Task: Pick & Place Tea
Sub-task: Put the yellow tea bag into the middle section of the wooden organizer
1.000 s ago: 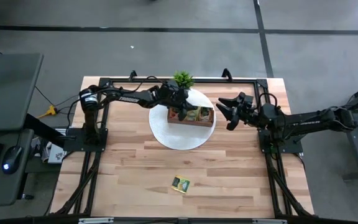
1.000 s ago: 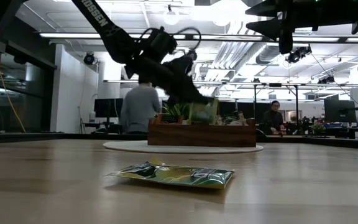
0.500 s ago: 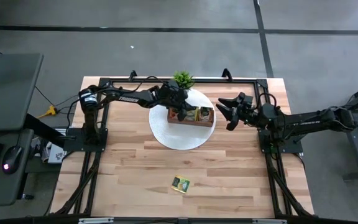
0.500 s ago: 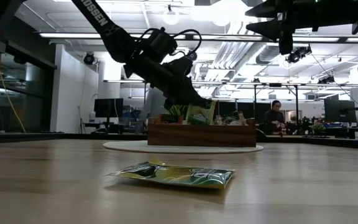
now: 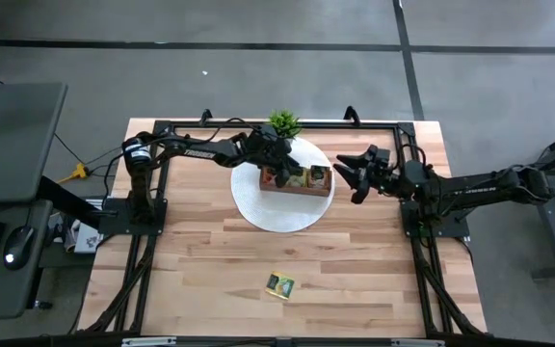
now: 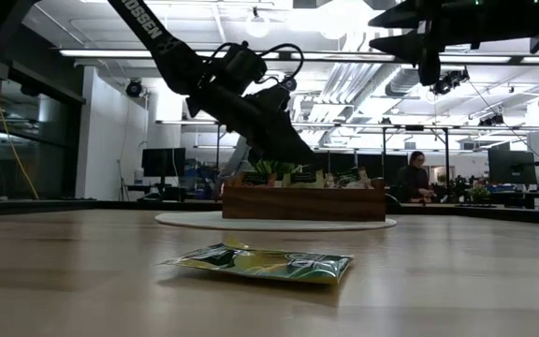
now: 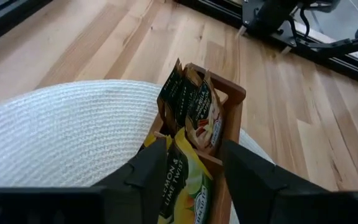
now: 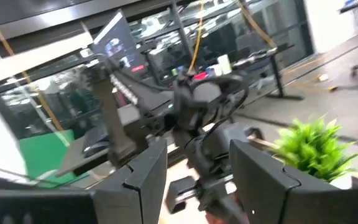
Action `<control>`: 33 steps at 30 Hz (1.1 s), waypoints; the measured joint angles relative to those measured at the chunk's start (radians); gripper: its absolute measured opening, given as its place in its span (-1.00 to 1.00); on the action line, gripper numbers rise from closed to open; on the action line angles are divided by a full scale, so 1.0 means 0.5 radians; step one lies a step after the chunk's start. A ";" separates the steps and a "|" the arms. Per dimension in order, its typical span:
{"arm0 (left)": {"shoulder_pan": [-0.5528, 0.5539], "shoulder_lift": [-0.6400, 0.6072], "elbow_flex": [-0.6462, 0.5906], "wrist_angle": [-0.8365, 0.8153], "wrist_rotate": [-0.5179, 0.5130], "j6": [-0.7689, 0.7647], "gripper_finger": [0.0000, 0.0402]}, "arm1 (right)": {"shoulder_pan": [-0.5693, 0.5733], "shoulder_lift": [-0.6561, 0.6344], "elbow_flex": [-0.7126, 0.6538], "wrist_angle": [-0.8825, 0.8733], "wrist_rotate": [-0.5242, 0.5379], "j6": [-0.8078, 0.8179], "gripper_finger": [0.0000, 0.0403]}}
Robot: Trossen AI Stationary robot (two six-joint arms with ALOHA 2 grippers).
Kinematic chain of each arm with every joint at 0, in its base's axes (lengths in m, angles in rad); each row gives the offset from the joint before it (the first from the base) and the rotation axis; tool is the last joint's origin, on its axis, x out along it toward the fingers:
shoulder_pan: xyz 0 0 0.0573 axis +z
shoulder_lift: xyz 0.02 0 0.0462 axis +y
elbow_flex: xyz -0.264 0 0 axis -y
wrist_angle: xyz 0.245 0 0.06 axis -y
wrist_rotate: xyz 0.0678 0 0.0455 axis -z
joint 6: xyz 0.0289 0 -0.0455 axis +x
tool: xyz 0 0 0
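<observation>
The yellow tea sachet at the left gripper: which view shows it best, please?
The left wrist view: the yellow sachet fills the space between the left gripper's fingers, over the wooden tray. The high view shows only a speck; in the low view the gripper hides it; the right wrist view misses it.

A green tea sachet (image 6: pixel 262 263) lies flat up front, well apart from the wooden tray (image 6: pixel 303 201) behind.

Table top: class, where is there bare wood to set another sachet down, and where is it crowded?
Bare wood lies either side of the lone green sachet at the near edge, and between it and the white mat. It is crowded at the wooden tray, where the left gripper reaches in and the right gripper hovers beside it, with the potted plant behind.
</observation>
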 joint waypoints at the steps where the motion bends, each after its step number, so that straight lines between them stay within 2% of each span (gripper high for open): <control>1: 0.000 -0.001 0.000 0.006 0.001 0.016 -0.23 | 0.000 0.000 0.000 -0.009 -0.029 0.024 -0.16; 6: -0.003 -0.125 0.000 -0.010 0.084 0.097 -0.27 | 0.001 0.000 0.000 -0.038 -0.207 0.136 -0.16; 9: -0.038 -0.199 0.000 -0.179 0.099 0.218 -0.36 | 0.031 -0.001 0.004 -0.094 -0.258 0.176 -0.17; 12: -0.090 -0.290 -0.001 -0.395 0.050 0.363 -0.45 | 0.131 0.002 0.115 -0.425 -0.181 0.129 -0.23; 17: -0.223 -0.426 -0.040 -0.660 -0.079 0.470 -0.54 | 0.295 0.087 0.459 -0.927 -0.067 -0.014 -0.34; 21: -0.401 -0.497 -0.158 -0.781 -0.168 0.489 -0.59 | 0.396 0.249 0.732 -1.245 -0.022 -0.035 -0.39; 24: -0.557 -0.561 -0.263 -0.684 -0.268 0.442 -0.62 | 0.462 0.418 0.899 -1.449 -0.051 0.014 -0.42; 33: -1.073 -0.785 -0.627 -0.651 -0.563 0.069 -0.65 | 0.754 1.032 1.312 -1.713 -0.095 0.342 -0.44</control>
